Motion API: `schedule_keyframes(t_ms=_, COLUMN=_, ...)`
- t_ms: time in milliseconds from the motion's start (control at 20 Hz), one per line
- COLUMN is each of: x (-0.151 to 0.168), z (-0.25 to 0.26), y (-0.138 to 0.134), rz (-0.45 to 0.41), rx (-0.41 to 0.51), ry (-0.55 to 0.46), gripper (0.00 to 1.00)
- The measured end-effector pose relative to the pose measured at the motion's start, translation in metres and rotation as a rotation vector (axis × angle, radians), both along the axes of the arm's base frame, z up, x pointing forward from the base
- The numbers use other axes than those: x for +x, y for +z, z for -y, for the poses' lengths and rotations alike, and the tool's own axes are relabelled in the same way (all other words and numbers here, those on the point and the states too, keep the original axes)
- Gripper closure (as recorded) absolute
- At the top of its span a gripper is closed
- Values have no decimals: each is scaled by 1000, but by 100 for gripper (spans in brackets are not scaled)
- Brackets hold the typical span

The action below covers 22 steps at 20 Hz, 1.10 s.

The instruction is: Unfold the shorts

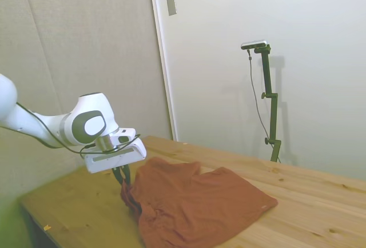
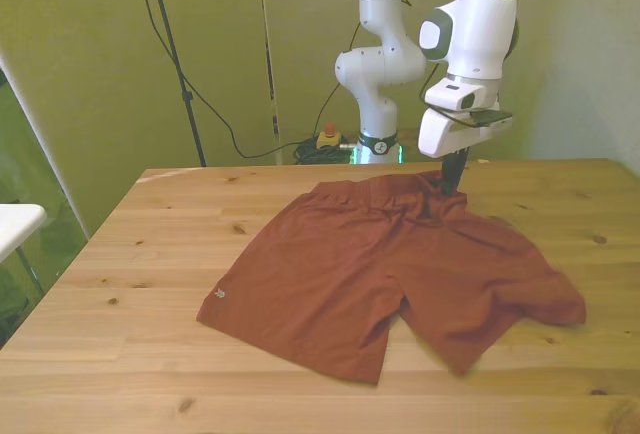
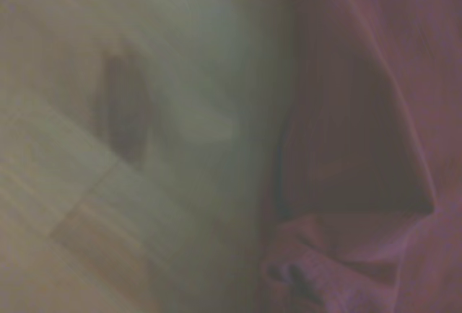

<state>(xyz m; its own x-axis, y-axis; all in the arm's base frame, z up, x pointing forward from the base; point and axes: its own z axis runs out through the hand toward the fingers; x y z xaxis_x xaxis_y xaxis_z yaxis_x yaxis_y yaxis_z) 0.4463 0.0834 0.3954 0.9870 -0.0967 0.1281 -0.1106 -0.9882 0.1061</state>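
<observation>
I've got the shorts (image 2: 385,274) spread out on the wooden table (image 2: 120,284), rust-orange, soft and a bit rumpled. Both legs are open and point away from the table's far edge, parted by a notch at the crotch. The leg on the front view's left lies flat, with a small pale mark near its hem. The leg on the front view's right is wrinkled and blurred at its end. The waistband is nearest the far edge, bunched and lifted at one spot.

From the side, the shorts (image 1: 194,202) look mostly flat.
</observation>
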Motion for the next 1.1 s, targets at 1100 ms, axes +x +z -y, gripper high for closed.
schedule_keyframes(t_ms=1100, x=-43, z=-19, y=46, rz=24, rx=-35, ry=-37, gripper=0)
